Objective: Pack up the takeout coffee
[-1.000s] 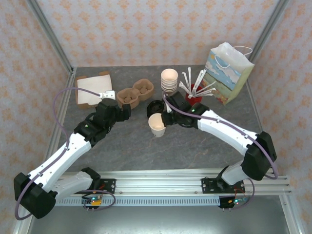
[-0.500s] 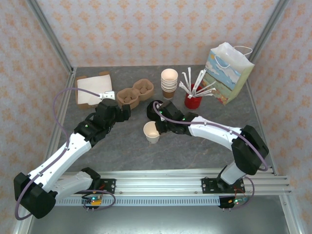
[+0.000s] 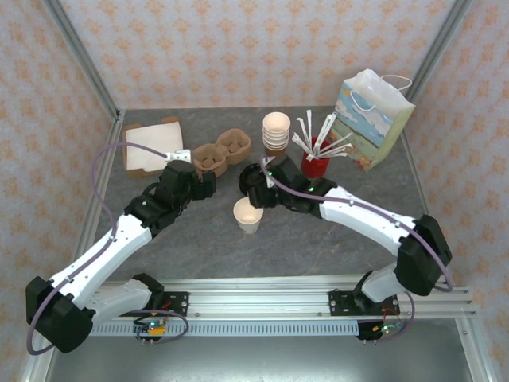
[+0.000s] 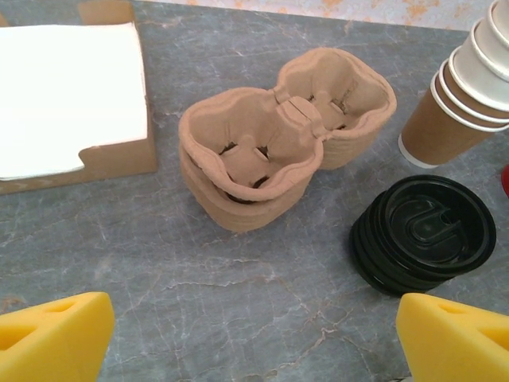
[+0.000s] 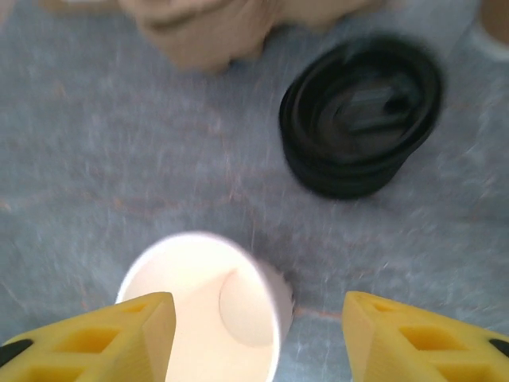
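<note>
The takeout coffee cup (image 3: pixel 248 215) stands upright on the table with no lid on it, showing a pale inside. In the right wrist view the cup (image 5: pixel 207 310) sits low between the yellow fingers, close to the left one. My right gripper (image 3: pixel 252 200) (image 5: pixel 254 334) hovers open just over it, holding nothing. A stack of black lids (image 5: pixel 362 119) (image 4: pixel 425 235) lies just beyond the cup. My left gripper (image 3: pixel 203 185) (image 4: pixel 254 342) is wide open over bare table, in front of the cardboard cup carrier (image 4: pixel 262 151) (image 3: pixel 221 151).
A stack of lidless brown-and-white cups (image 3: pixel 276 131) stands behind the lids. A red cup of white stirrers (image 3: pixel 316 165) and a paper bag (image 3: pixel 374 119) are at the back right. A napkin box (image 3: pixel 149 147) sits at the back left.
My right gripper carried the cup left, set it down on the table, opened and drew back a little. The left arm has barely moved.
</note>
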`<action>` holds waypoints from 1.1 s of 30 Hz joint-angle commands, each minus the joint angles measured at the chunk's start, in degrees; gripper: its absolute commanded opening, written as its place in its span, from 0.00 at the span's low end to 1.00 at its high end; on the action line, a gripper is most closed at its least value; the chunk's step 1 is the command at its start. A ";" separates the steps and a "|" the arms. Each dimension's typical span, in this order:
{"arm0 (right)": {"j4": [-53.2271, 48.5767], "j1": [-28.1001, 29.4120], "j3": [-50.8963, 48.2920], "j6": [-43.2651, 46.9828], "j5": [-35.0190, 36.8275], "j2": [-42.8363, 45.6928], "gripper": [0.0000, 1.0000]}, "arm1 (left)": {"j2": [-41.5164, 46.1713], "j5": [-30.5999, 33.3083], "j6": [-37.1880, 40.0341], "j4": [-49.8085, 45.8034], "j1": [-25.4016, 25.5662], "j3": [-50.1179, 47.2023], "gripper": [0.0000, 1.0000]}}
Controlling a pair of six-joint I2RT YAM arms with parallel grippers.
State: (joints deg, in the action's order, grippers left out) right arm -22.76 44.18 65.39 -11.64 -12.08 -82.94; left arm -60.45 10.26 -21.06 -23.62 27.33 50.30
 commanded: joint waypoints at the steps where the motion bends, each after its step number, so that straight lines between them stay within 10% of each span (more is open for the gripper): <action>1: -2.93 -5.50 4.36 -3.29 3.27 -1.50 0.58 | -0.46 -1.55 -0.76 0.76 -0.34 1.41 0.92; 16: -13.08 -8.50 27.30 -0.99 6.97 -27.80 0.53 | -1.67 -1.79 -0.63 -0.44 -0.17 2.87 0.92; 33: -15.24 -8.50 31.06 1.60 8.30 -33.81 0.26 | -2.29 -1.08 -0.34 0.21 -0.18 1.93 0.92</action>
State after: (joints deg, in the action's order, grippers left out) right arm -35.88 35.83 94.30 -10.85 -5.32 -115.83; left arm -62.41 8.32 -21.15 -23.66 27.33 51.70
